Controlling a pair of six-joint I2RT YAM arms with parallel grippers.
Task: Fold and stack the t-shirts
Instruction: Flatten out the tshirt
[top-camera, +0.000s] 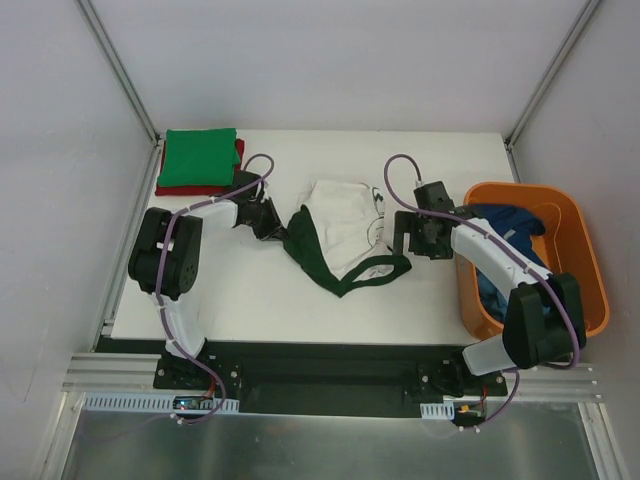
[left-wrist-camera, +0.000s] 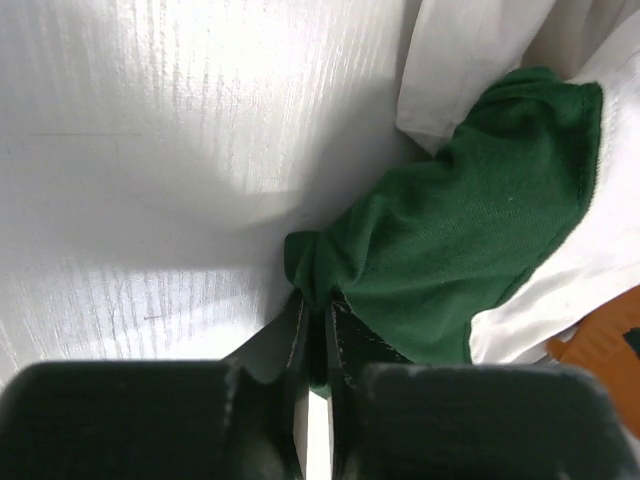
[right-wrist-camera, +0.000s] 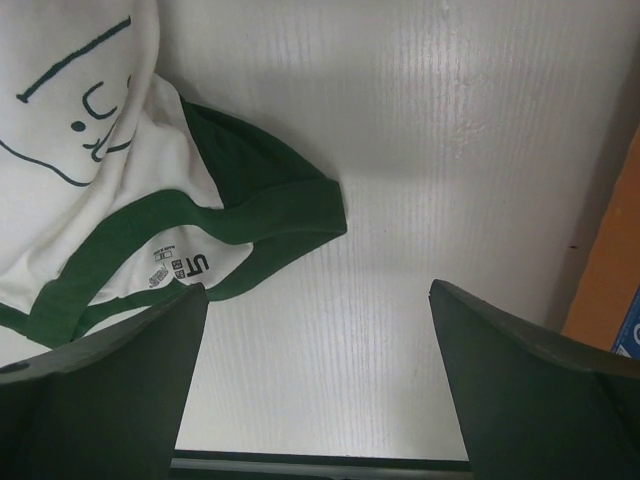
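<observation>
A white t-shirt (top-camera: 340, 232) with dark green sleeves, collar and black print lies crumpled mid-table. My left gripper (top-camera: 272, 226) is shut on its dark green sleeve (left-wrist-camera: 470, 250), pinched between the fingers at the shirt's left side. My right gripper (top-camera: 408, 238) is open and empty just right of the shirt's green collar (right-wrist-camera: 270, 215), with bare table between its fingers. A folded bright green t-shirt (top-camera: 198, 158) lies on a red one (top-camera: 238, 152) at the back left. A blue t-shirt (top-camera: 510, 225) sits in the orange tub (top-camera: 585, 275).
The orange tub stands at the table's right edge, close behind my right arm. The folded stack sits in the back left corner. Metal frame posts rise at both back corners.
</observation>
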